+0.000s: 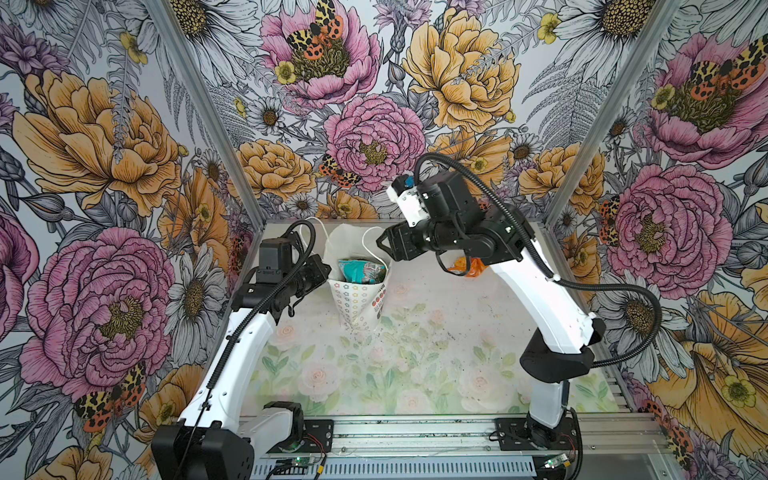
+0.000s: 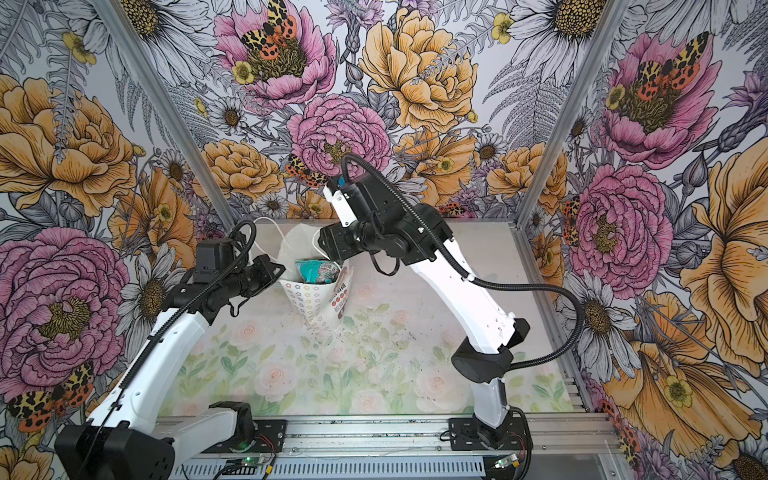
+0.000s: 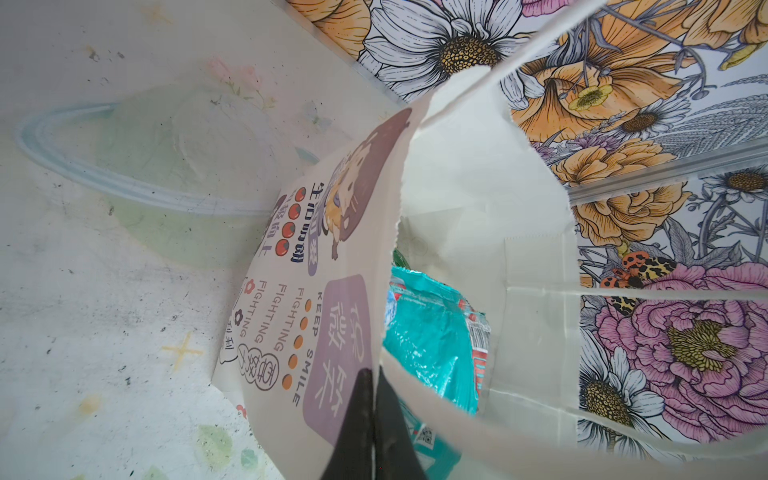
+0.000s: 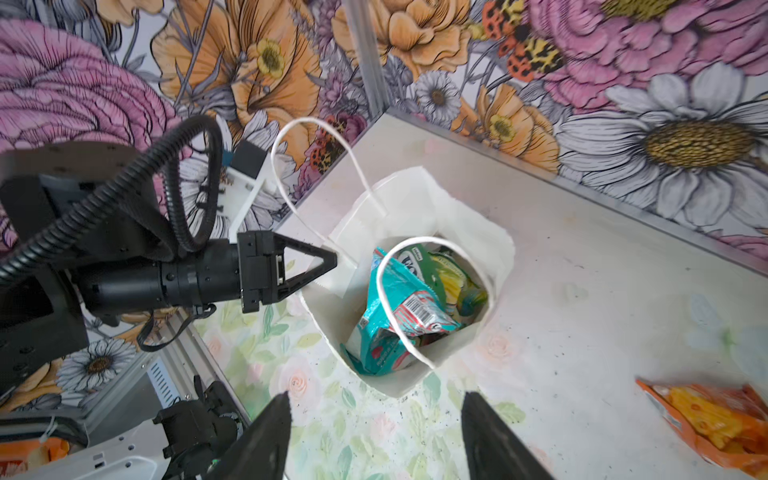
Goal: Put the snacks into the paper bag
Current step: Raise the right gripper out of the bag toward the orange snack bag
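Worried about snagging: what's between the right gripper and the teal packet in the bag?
Right wrist view: the white cord handle of the paper bag loops across the teal packet, between it and the open right gripper.

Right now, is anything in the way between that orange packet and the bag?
Nothing lies on the table between the orange packet and the bag. At the mouth, though, one cord handle arcs across the opening, and the teal packet sits high inside. The left gripper pinches the rim.

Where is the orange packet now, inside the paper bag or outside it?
Outside. The orange packet lies on the table, apart from the paper bag, which holds a teal packet and a green-yellow one.
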You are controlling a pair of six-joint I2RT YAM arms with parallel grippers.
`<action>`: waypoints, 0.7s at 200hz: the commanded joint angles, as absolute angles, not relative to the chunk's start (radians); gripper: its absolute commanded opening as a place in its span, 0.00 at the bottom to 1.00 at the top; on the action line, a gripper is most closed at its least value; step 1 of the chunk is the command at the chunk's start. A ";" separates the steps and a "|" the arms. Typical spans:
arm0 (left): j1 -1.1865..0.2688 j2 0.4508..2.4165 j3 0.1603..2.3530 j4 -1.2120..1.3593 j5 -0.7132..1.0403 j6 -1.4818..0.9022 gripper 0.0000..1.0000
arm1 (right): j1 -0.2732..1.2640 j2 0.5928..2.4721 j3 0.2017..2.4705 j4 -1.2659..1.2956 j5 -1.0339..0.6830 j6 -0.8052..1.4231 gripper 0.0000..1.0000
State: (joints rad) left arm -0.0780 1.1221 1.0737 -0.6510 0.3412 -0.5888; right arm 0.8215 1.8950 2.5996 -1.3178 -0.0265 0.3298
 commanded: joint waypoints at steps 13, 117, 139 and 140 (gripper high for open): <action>-0.070 1.131 1.100 -0.672 0.337 -0.574 0.00 | 0.705 1.832 2.524 -1.275 0.083 0.341 0.67; -0.069 1.123 1.101 -0.672 0.342 -0.577 0.00 | 0.362 1.851 2.332 -1.204 0.048 0.422 0.82; -0.069 1.121 1.103 -0.672 0.341 -0.577 0.00 | 0.328 1.868 2.299 -1.184 0.023 0.431 0.84; -0.067 1.121 1.103 -0.672 0.342 -0.578 0.00 | 0.327 1.868 2.298 -1.184 0.022 0.430 0.84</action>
